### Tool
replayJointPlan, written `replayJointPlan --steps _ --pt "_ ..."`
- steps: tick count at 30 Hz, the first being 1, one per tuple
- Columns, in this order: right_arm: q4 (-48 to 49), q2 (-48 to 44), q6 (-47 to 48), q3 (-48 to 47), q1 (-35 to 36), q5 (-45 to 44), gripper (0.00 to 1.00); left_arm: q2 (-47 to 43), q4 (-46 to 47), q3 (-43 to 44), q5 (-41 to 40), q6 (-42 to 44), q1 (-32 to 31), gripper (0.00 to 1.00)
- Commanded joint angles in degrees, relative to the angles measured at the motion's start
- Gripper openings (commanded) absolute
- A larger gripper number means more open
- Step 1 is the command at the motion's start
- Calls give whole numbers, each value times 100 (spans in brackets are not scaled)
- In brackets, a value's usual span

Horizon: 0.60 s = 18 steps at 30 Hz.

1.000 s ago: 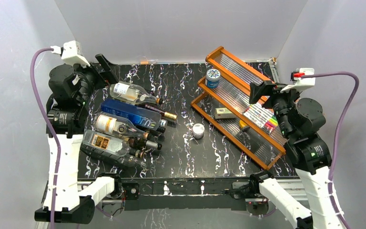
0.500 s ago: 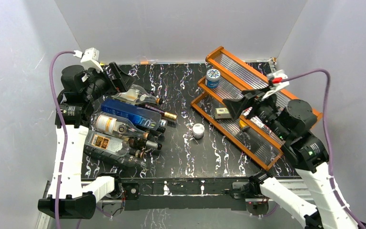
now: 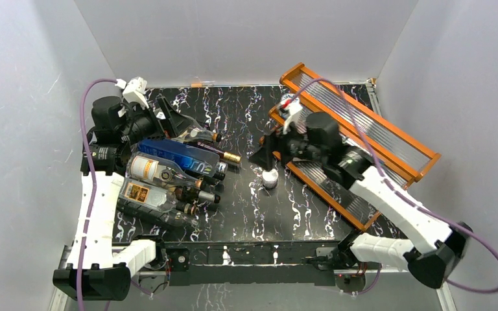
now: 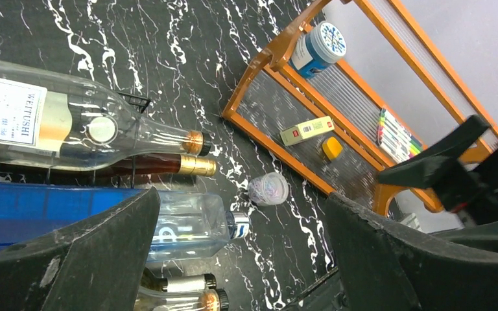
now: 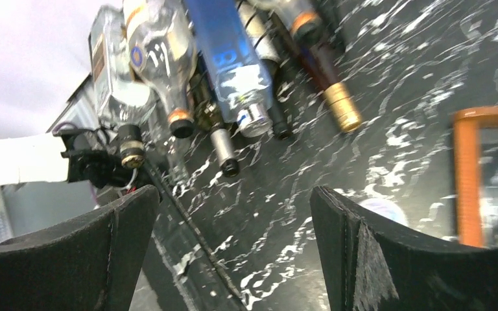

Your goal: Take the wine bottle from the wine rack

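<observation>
The end effector [image 5: 233,220], spread wide, hangs over the marbled table [image 5: 402,78] near bottles [image 5: 230,65] lying side by side.

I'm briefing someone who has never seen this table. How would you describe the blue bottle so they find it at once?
On the left of the black marbled table, bottles lie on their sides on a black wire wine rack. The blue bottle lies in the middle of them. It alone is deep blue; its neighbours are clear or dark glass.
</observation>
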State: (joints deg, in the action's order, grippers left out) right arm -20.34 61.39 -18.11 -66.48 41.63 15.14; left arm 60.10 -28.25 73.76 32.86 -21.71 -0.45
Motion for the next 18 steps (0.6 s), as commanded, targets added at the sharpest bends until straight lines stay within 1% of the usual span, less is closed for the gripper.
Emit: replayJointPlan --steps 1,4,8,10,15,18 --pt "878 501 -587 58 823 -483 98 -157 -14 -90 294 -99 54 98" --pt "936 1012 -959 -176 1120 -1162 98 -205 -18 -170 279 -152 54 98" --pt "906 1580 -1783 -512 1146 -1827 98 -308 -31 -315 259 -222 46 98" --pt "1160 1682 -2067 -477 1135 -1951 98 -359 -31 -371 301 -251 53 98" --pt "2416 1729 -2139 -55 1137 -1818 98 -522 -72 -456 397 -278 52 98" --pt "2511 1985 -2114 -178 1114 -2084 98 -619 -92 -508 419 -319 49 98"
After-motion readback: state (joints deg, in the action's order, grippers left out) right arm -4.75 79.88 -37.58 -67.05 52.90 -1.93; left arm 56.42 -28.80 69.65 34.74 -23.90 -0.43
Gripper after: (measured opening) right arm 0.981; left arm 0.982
